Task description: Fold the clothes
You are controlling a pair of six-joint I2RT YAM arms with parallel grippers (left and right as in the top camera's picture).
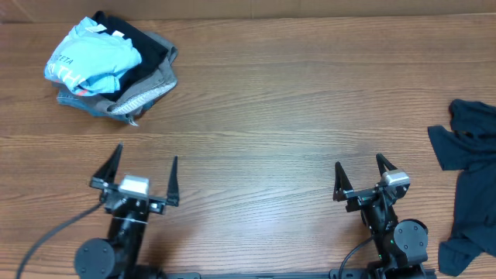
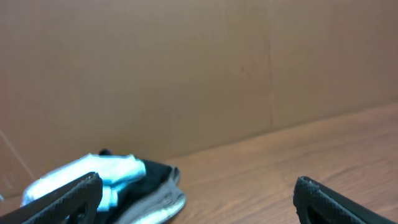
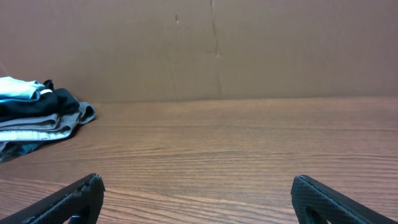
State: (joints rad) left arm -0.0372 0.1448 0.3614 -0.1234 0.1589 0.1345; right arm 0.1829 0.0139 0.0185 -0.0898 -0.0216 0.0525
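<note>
A folded light blue T-shirt [image 1: 89,60] with dark print lies on top of a pile of black and grey folded clothes [image 1: 143,74] at the far left of the table. The pile also shows in the left wrist view [image 2: 118,180] and in the right wrist view [image 3: 43,118]. A crumpled dark navy garment [image 1: 473,178] lies at the right edge. My left gripper [image 1: 143,164] is open and empty near the front left. My right gripper [image 1: 360,169] is open and empty near the front right, left of the navy garment.
The wooden table [image 1: 271,116] spans the view. A brown cardboard wall [image 3: 217,50] stands behind the table.
</note>
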